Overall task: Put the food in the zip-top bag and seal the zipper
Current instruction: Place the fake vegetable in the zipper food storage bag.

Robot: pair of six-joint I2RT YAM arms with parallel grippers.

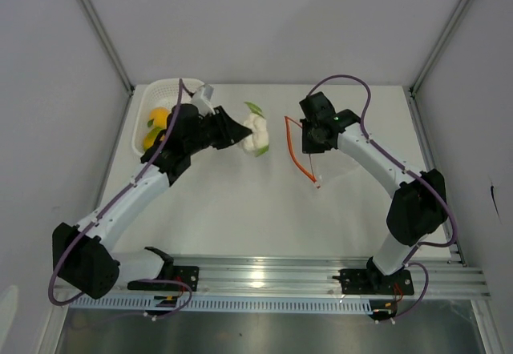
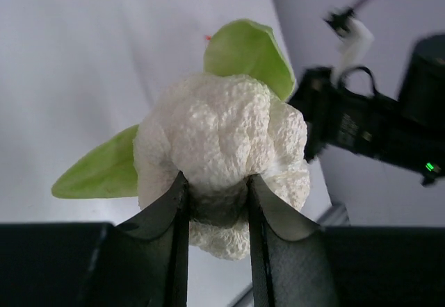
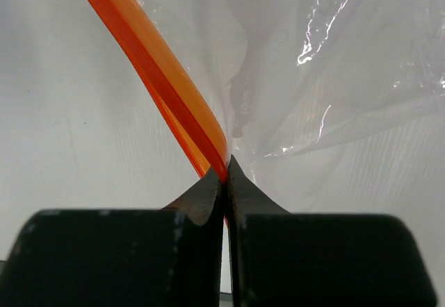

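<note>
The cauliflower [image 2: 222, 133] sits pinched by its white florets in your left end effector [image 2: 217, 182], between basket [image 1: 160, 88] and bag [image 3: 334, 78]. Your right wrist view shows the right end effector [image 3: 226, 167] clamped tight on the bag's orange zipper [image 3: 153, 64].

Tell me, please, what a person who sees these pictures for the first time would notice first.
The white bumpy toy cauliflower with green leaves draws the eye first, gripped between the fingers of the left gripper over the far middle of the white table. To its right, the right gripper pinches the thin orange-red zipper strip of the clear crinkly plastic bag.
</note>
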